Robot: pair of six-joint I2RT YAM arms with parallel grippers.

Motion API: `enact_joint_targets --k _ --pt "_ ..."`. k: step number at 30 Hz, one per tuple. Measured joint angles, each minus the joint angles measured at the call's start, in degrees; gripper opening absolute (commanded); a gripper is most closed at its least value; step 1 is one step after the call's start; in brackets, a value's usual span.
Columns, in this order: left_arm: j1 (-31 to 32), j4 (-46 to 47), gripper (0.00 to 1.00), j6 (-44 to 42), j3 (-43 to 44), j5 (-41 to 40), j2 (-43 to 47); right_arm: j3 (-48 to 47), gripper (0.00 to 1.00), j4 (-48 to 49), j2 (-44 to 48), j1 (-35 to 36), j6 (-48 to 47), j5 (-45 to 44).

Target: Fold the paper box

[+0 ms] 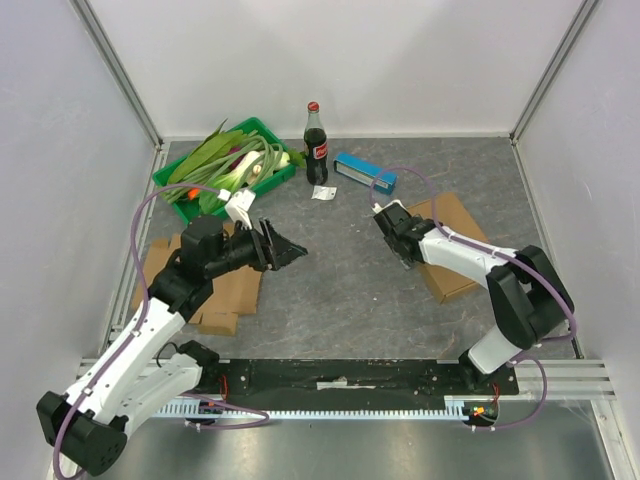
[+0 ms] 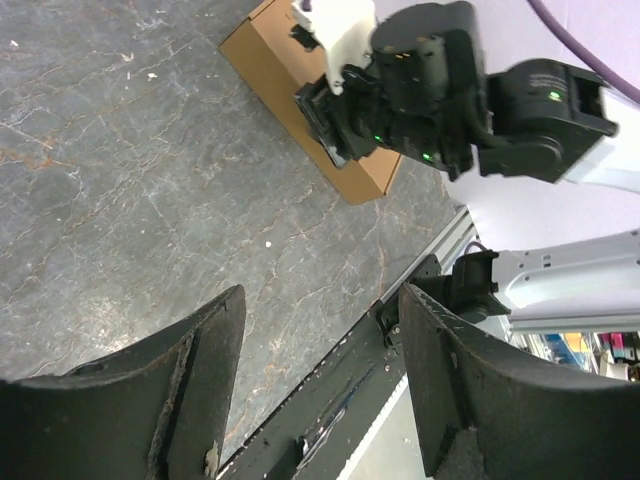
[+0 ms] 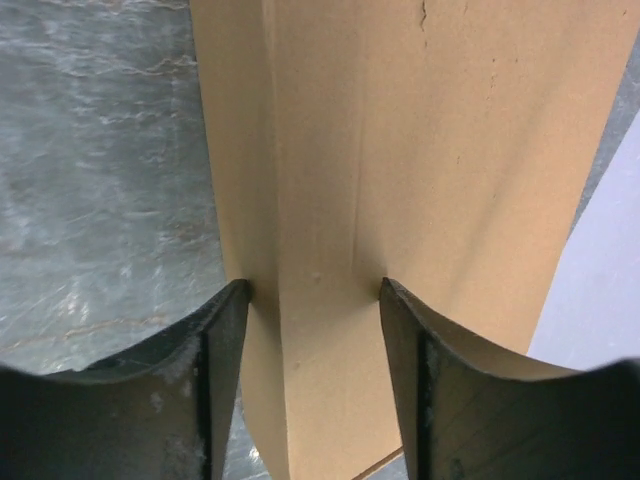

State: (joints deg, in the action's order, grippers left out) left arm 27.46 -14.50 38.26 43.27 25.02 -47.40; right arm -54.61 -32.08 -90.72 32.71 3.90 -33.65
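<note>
Though far from paper box — bottle, tray.

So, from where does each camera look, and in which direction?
Top external: above and behind the bases, facing down over the table; left claw and right claw show.
Left wrist: on its arm, facing across at the right claw and paper box; own fingers below.
Right wrist: facing close onto the paper box; own fingers below.
Shared: all three show the paper box.

Light: bright, even, diffuse from overhead; shadows soft. Top view sharp; wrist views: fg slightly soft, mild sheen on tabletop
</note>
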Motion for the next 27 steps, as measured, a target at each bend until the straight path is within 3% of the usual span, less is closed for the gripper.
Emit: enact_joint_targets --k 5,13,21,27 --pt "0.4 -0.7 0.68 -1.3 0.0 0.7 1.7 -0.8 0.48 2.3 -3.1 -1.9 -2.3 -1.3" --pt "3.1 -3.3 0.68 -3.5 0.7 0.7 0.0 -4.7 0.47 9.9 -7.6 -13.4 -9.9 0.5" --pt "5.4 -5.3 0.67 -5.8 3.0 0.4 -3.7 -22.5 0.49 13.9 -23.0 -23.7 -17.6 0.5" --pt "6.0 -6.9 0.67 -7.1 3.8 -0.8 -7.3 -36.5 0.49 14.2 -33.0 -27.0 -19.9 0.8"
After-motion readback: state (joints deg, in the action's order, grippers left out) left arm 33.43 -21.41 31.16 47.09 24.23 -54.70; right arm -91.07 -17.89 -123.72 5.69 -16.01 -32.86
